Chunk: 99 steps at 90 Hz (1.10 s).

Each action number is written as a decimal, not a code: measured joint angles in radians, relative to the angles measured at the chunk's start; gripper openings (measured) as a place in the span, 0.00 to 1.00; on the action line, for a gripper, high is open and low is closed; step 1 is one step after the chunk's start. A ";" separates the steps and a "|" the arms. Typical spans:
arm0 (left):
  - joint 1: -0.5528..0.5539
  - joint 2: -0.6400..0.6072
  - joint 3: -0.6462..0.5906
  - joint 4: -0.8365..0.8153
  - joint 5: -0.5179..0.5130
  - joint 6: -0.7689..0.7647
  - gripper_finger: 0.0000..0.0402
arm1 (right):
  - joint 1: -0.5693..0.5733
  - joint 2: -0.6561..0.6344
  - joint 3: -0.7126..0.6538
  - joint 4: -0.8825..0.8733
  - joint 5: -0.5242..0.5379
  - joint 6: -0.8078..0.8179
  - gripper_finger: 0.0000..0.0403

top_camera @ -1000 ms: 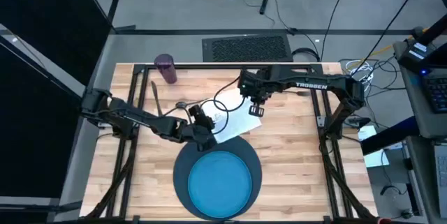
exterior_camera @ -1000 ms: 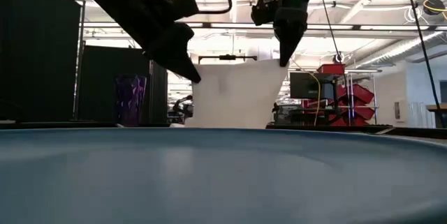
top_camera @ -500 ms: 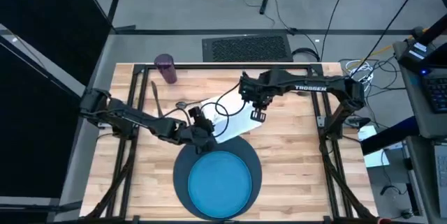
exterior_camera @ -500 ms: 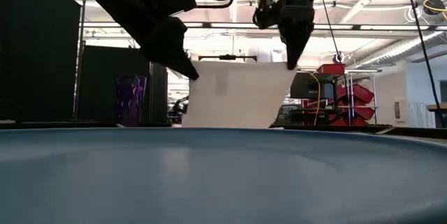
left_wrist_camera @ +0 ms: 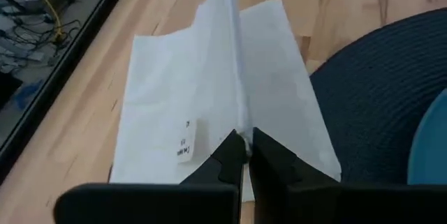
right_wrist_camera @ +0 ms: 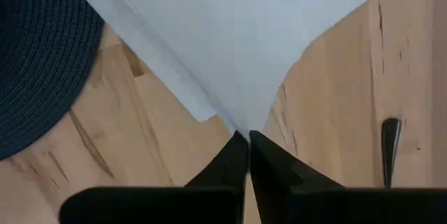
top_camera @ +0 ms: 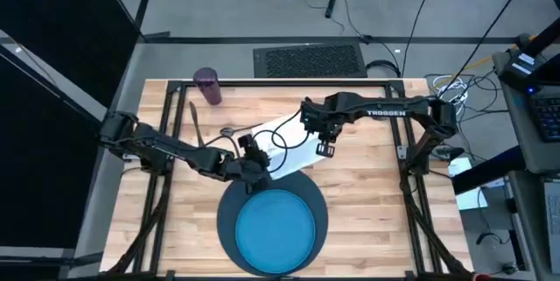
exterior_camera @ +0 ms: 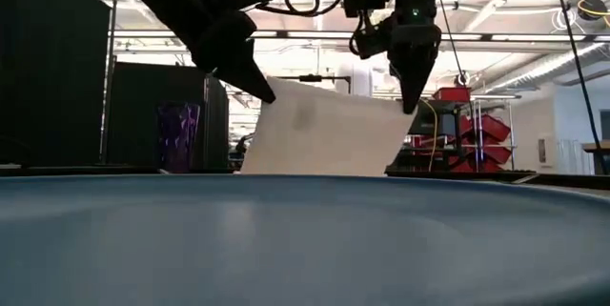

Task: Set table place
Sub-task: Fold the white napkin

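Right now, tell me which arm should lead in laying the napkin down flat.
Right, probably. The right gripper pinches the white napkin's far corner over bare table; the left gripper pinches its other end right beside the mat.

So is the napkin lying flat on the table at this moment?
No, in the low view the napkin hangs lifted by two corners, pinched by the left gripper and the right gripper.

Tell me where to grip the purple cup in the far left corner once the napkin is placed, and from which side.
Grip the purple cup around its side wall, about mid-height, coming in level from the table's middle. It stands upright near the far left edge with open table on that side. The left gripper is nearer, but it and the right gripper both hold the napkin now.
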 joint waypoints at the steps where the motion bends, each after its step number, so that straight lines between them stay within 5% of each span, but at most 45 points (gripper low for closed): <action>1: 0.000 0.000 0.000 0.002 0.001 0.001 0.00 | 0.000 0.000 0.000 0.000 0.000 -0.001 0.00; 29: 0.000 0.000 0.000 0.007 0.033 0.061 0.01 | 0.000 0.000 0.000 -0.003 -0.003 -0.013 0.00; 51: 0.007 0.000 -0.001 0.004 0.115 0.093 0.17 | -0.001 0.000 0.000 -0.046 0.001 -0.014 0.10; 70: 0.009 0.000 -0.001 0.005 0.034 0.087 0.28 | 0.001 0.000 0.000 -0.048 0.000 -0.023 0.23; 99: 0.043 0.000 -0.003 -0.001 -0.020 0.058 0.29 | 0.000 0.000 0.000 -0.020 -0.003 -0.043 0.29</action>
